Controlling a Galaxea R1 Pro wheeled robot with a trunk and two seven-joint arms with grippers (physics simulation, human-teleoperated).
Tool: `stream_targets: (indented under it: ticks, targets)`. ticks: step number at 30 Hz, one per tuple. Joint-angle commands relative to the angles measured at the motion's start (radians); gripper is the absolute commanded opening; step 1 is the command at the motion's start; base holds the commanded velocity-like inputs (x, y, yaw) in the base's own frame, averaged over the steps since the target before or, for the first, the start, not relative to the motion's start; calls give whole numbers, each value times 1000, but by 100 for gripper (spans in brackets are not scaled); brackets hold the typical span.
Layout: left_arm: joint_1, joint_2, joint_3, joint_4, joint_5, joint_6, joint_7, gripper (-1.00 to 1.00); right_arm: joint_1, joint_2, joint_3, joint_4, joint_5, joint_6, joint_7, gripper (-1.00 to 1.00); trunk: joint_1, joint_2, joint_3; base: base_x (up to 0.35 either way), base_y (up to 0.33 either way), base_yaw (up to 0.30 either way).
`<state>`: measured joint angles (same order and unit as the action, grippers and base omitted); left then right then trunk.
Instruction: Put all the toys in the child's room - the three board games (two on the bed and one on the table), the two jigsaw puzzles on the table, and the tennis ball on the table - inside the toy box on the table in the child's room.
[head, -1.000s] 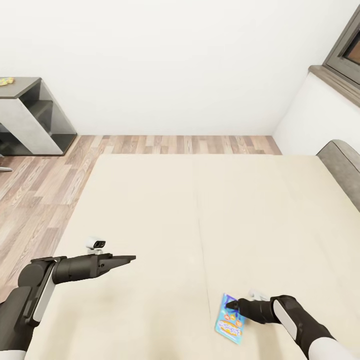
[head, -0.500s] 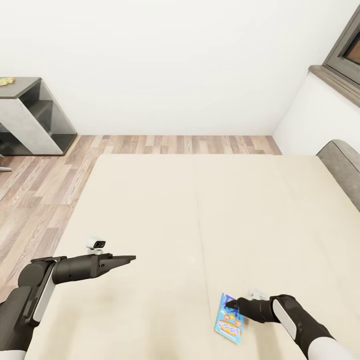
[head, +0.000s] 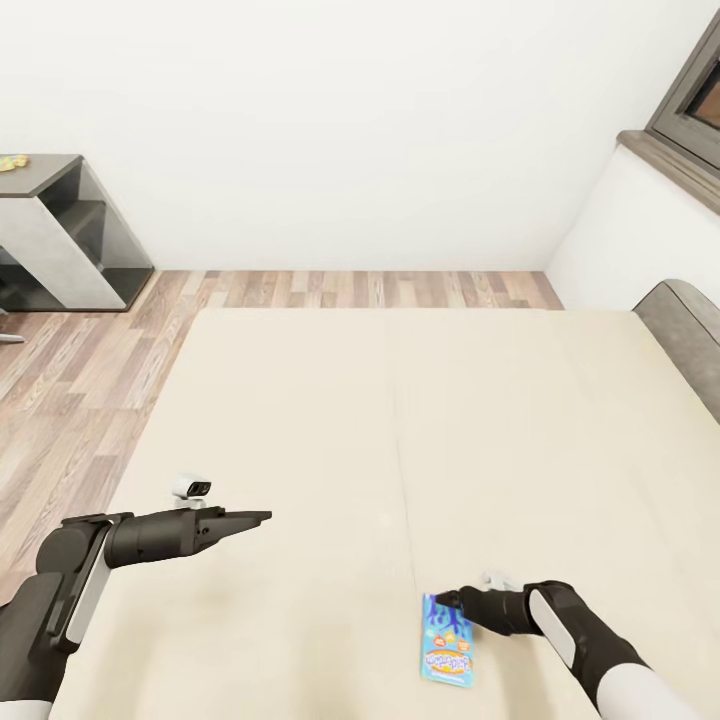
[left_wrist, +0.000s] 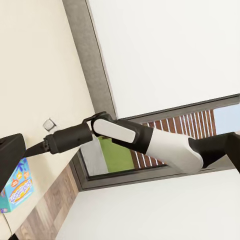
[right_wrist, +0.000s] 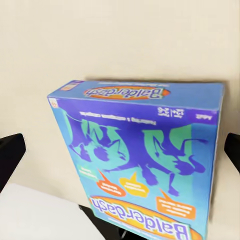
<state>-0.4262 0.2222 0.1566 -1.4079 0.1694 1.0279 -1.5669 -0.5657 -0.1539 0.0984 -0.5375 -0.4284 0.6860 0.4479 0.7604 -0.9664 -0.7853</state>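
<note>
1. On the bed (head: 400, 420), near its front edge, lies the blue game box (head: 447, 640), just ahead of the right gripper (head: 450, 601).
2. Right jaws stand spread either side of the box, not gripping; closing off-centre could push it away or tip it.
3. Left gripper (head: 262, 517) hovers well apart; jaws' state unclear.
4. Far shelf unit stands on the floor.

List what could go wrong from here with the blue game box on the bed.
1. The right end effector meets the blue board game only at its far edge, so a lift could let the box pivot or slip out.
2. In the right wrist view the fingers stand wide at either side of the box, apparently not clamped; lifting now may leave it behind.
3. The beige bed is soft-looking, so pressing down could tilt the box.
</note>
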Motion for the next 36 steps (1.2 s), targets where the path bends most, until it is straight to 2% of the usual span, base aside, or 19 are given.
stream_targets:
  ticks: [1,36]
  targets:
    - [0,0,0,0,0,11,-4,100,-1,0,4,-1,-1,3,1,100,0,-1,-1,0,0,0]
    - [0,0,0,0,1,11,-4,100,-5,6,12,2,8,10,-12,100,0,-1,-4,0,0,0]
